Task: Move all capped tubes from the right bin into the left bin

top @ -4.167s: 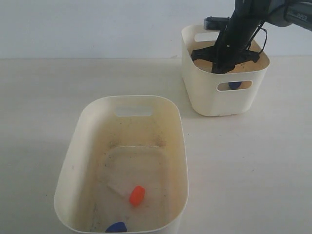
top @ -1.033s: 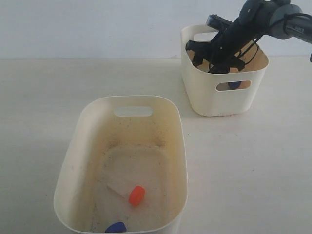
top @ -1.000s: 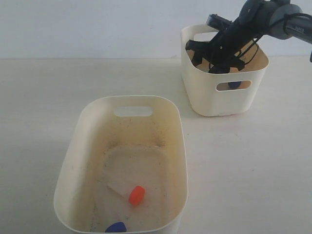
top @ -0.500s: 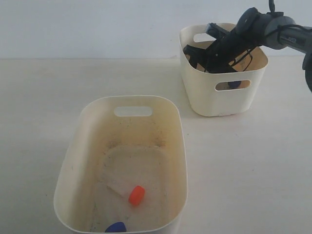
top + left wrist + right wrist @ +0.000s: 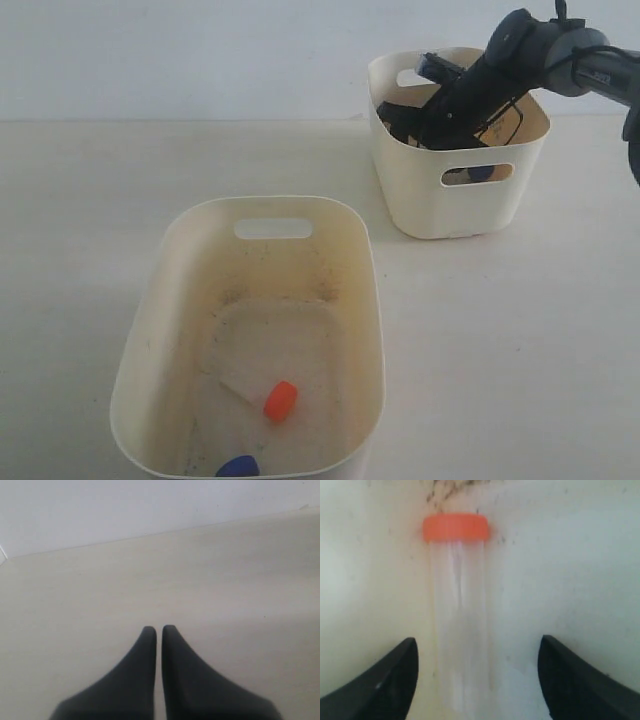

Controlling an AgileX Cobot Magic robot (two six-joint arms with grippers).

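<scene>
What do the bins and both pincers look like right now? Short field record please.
left bin: holds an orange-capped tube and a blue cap at the near edge
right bin: right arm reaches inside; second blue cap shows through the handle slot
right pincer: open, straddling a lying orange tube, not gripping
left pincer: shut, empty, over bare table

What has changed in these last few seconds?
The right gripper has leaned over from steep to low inside the right bin, jaws open either side of an orange-capped tube, gripping nothing. The left bin and its two tubes stayed put.
</scene>
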